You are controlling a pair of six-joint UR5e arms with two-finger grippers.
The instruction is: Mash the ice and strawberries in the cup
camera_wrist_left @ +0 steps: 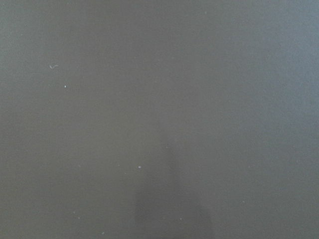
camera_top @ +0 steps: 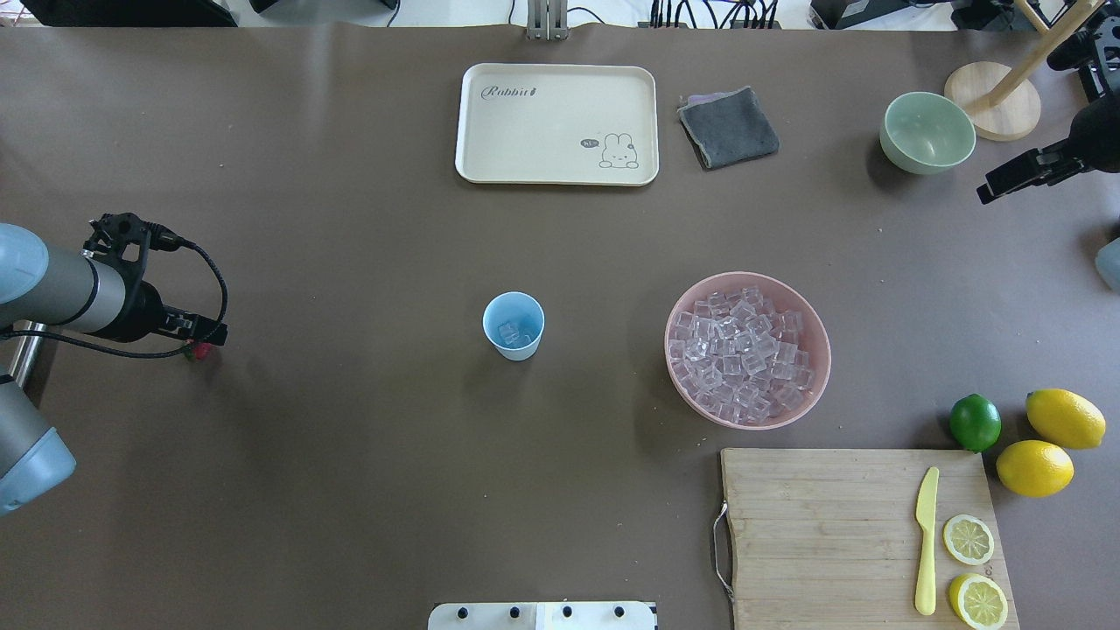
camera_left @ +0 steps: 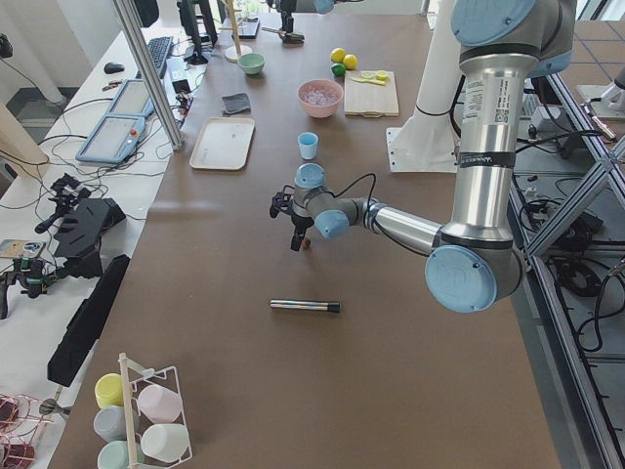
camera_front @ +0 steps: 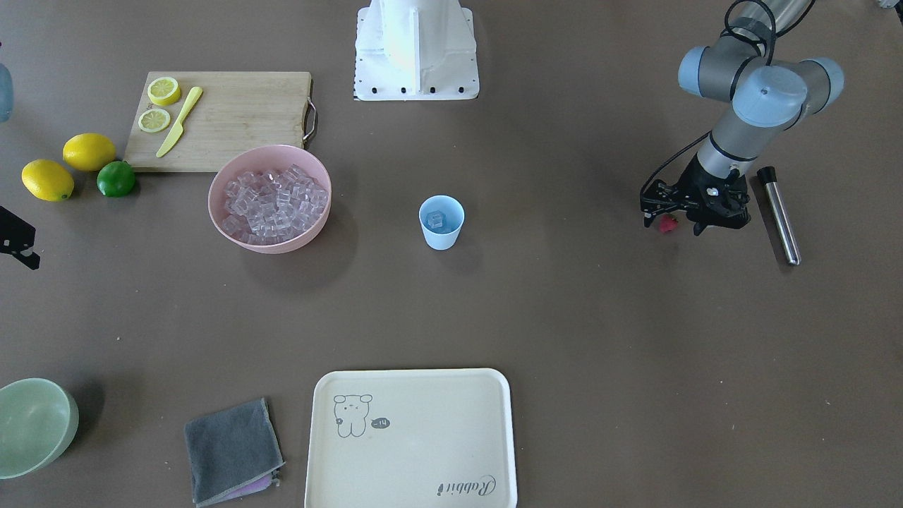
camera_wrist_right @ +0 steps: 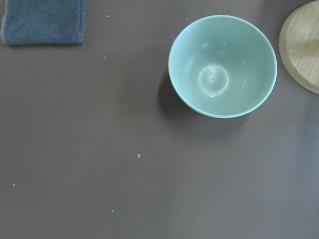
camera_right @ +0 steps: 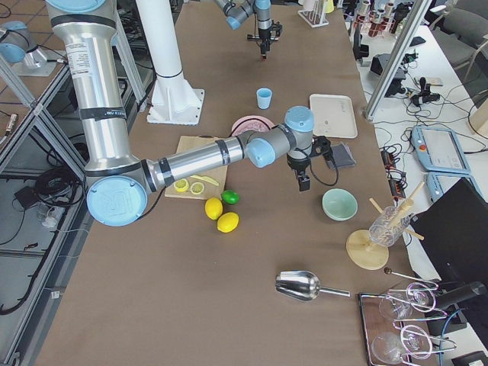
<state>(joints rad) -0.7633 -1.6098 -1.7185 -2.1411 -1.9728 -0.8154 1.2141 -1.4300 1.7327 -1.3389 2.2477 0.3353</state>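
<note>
Left claw (camera_front: 674, 227) low at far left, jaws apart astride the strawberry (camera_front: 667, 223), not clamped | cup (camera_top: 514, 325) upright mid-table, a few ice cubes (camera_top: 508, 332) inside | pink bowl (camera_top: 751, 423) right of it, heaped with more | right claw (camera_top: 993, 191) far right, near green bowl (camera_top: 927, 167), opening cannot be told.

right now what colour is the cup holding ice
Light blue; the cup shows best in the front-facing view.

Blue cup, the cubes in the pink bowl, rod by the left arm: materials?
Cup: matte light-blue plastic, likely; opaque, thin rim. Ice cubes: clear glossy plastic or glass; sharp highlights. Rod: metal, probably steel; bright streak along it, black cap unclear.
</note>
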